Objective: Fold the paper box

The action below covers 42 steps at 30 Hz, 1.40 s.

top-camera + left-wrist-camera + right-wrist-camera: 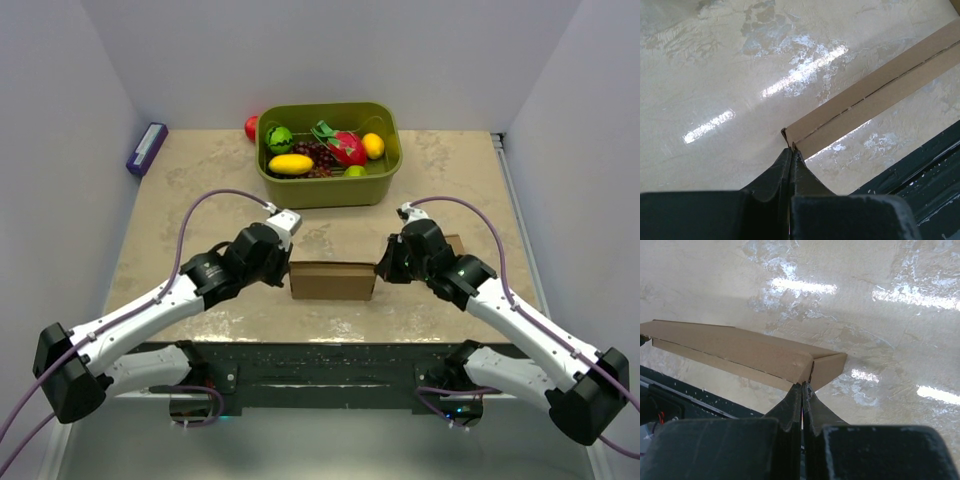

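Note:
The paper box (332, 281) is a brown cardboard box standing near the table's front edge, between both grippers. My left gripper (285, 268) is at its left end; in the left wrist view the fingers (782, 167) are pressed together, pinching the end of the box (865, 95). My right gripper (382, 268) is at its right end; in the right wrist view the jaws are shut at the corner of the box (740, 347), where a short flap (829, 367) bends away.
A green bin (329, 185) of toy fruit stands behind the box. A red fruit (251, 127) lies at the bin's left. A purple block (147, 148) lies at the back left. A brown cardboard bit (455, 243) shows behind the right gripper. The dark front rail (320, 365) is close below.

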Each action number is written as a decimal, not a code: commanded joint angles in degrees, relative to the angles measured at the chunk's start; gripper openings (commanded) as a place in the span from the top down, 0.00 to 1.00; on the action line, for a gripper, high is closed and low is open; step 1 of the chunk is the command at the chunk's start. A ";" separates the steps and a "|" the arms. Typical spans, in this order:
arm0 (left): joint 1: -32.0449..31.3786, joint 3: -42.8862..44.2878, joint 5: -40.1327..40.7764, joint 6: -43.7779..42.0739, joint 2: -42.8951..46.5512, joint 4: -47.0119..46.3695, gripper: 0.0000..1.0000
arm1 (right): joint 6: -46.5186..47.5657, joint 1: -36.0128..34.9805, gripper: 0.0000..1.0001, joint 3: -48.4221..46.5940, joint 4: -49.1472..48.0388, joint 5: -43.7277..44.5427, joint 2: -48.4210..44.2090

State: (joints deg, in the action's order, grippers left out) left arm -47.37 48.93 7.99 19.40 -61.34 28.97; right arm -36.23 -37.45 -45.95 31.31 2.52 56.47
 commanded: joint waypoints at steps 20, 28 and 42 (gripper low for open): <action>-0.26 6.35 0.27 3.01 -8.62 -6.29 1.00 | -0.69 -2.54 1.00 2.71 1.30 4.77 -0.48; -0.35 7.85 -0.96 3.28 -9.32 -6.82 1.00 | -0.51 -3.33 1.00 2.98 1.39 5.91 -1.18; -0.26 5.21 -0.52 0.20 -8.18 -6.82 1.00 | -2.00 -3.33 1.00 2.01 -0.28 5.91 -2.68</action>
State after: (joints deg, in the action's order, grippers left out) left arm -47.00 54.13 10.46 19.88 -70.32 25.71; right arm -36.67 -40.18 -44.34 32.42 9.08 53.45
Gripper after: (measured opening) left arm 0.013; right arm 0.007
